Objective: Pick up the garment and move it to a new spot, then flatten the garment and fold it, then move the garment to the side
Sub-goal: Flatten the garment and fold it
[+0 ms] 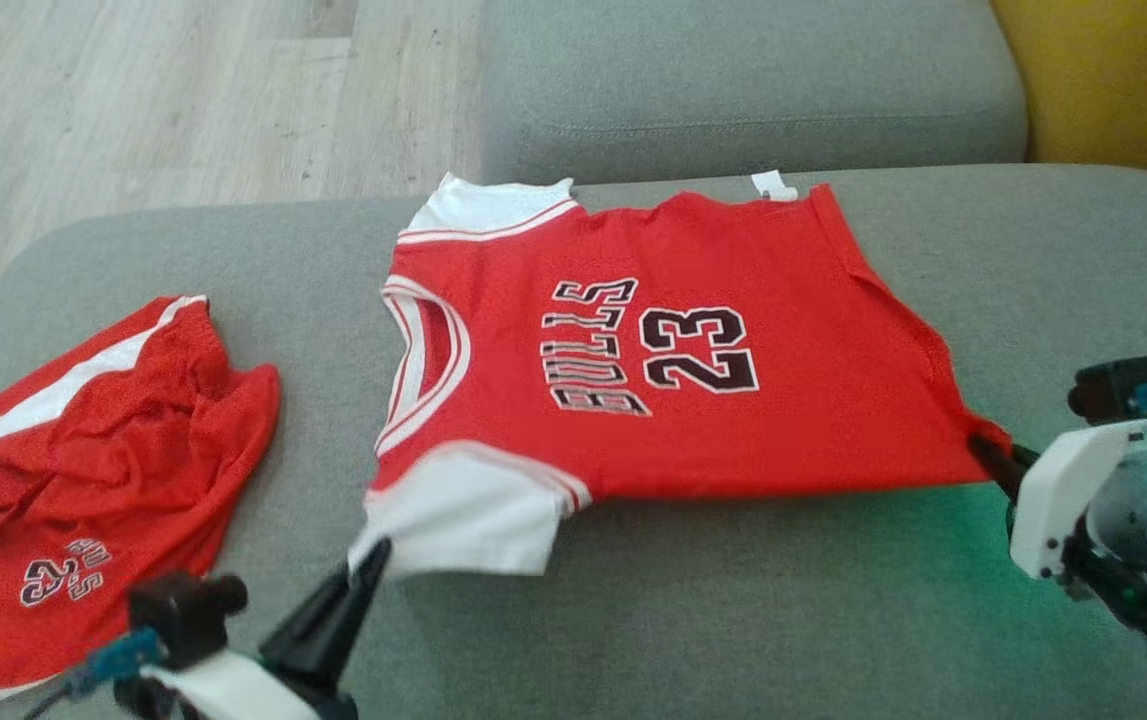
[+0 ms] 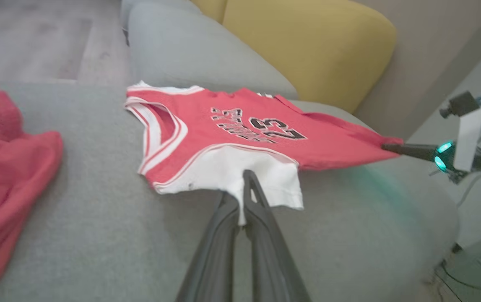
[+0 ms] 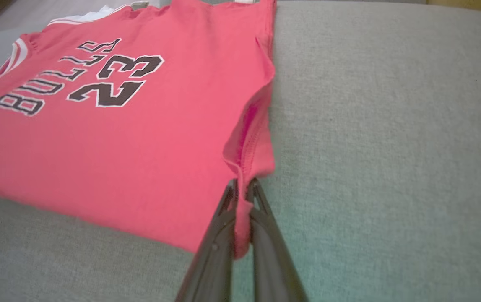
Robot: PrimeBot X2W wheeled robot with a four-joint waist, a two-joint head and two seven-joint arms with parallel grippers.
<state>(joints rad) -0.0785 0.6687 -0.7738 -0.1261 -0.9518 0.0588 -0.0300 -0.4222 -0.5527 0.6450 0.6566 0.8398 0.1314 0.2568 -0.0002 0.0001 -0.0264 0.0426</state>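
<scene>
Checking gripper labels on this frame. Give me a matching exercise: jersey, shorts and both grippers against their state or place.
Things:
1. jersey
2. shorts
3. left gripper
4. right gripper

States or places:
A. shut on the red hem corner
B. crumpled at the left end of the cushion
C. spread out, print facing up
D. shut on the white sleeve

Pairs: 1-C, 2-B, 3-D, 4-A
</scene>
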